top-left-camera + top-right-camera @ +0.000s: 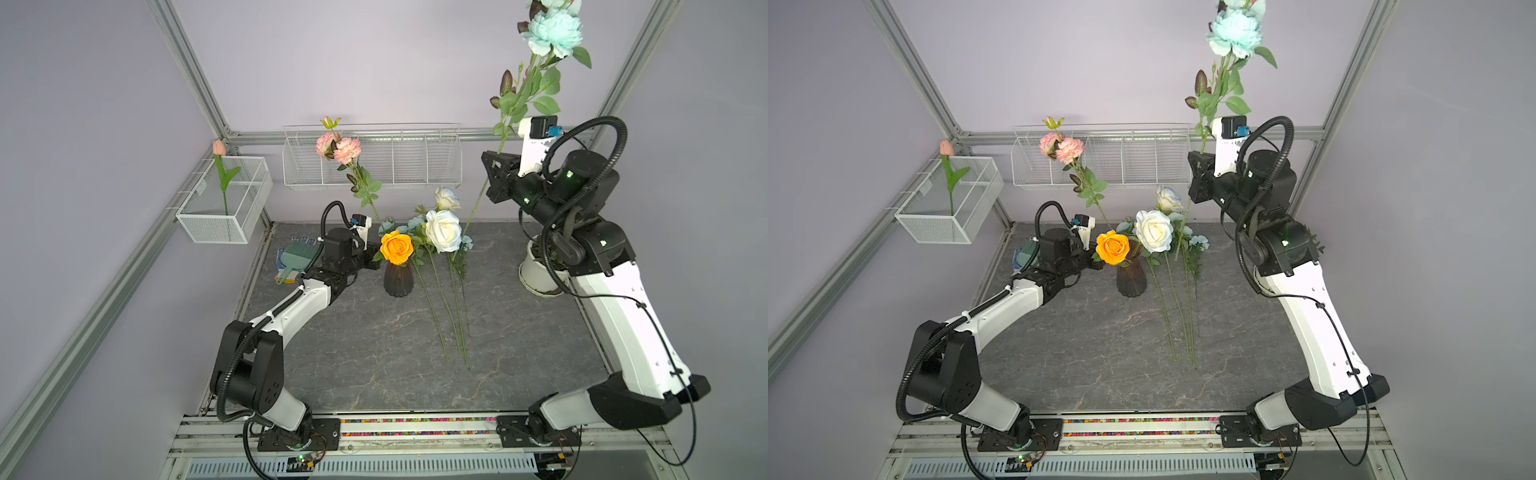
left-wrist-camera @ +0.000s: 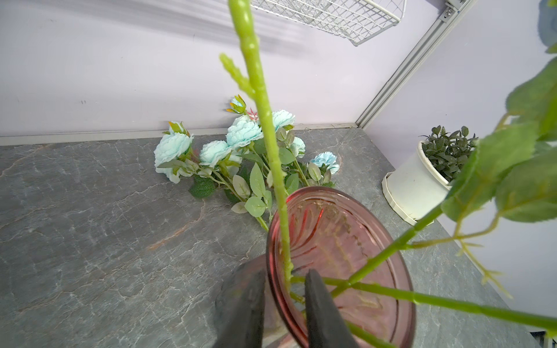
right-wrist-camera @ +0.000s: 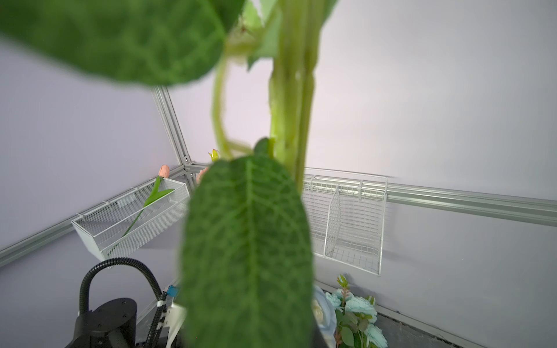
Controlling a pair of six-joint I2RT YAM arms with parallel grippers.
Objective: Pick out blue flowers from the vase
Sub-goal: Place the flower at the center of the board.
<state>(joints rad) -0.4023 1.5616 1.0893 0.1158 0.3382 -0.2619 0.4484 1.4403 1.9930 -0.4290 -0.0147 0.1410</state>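
The left gripper (image 2: 283,280) pinches the vase (image 1: 397,279) by its rim, one finger inside, likely to steady it toward the table's (image 1: 374,353) back edge. The right gripper (image 1: 494,164), clenched on a blue flower (image 1: 555,31) stem, holds it high, clear of the vase. Other blue flowers (image 2: 241,135) lie just beside the vase.

Vase (image 1: 398,280): on surface (image 1: 365,357), centre back, stems standing in it.
Loose flowers (image 1: 444,230): lying just right of vase, heads toward back wall.
Plant pot (image 1: 534,274): far right.
Rack (image 1: 399,166): back wall.
Basket (image 1: 226,208): left wall, tulip (image 1: 219,147) inside.
Raised flower (image 1: 555,31): above right, in right end effector (image 1: 496,158).
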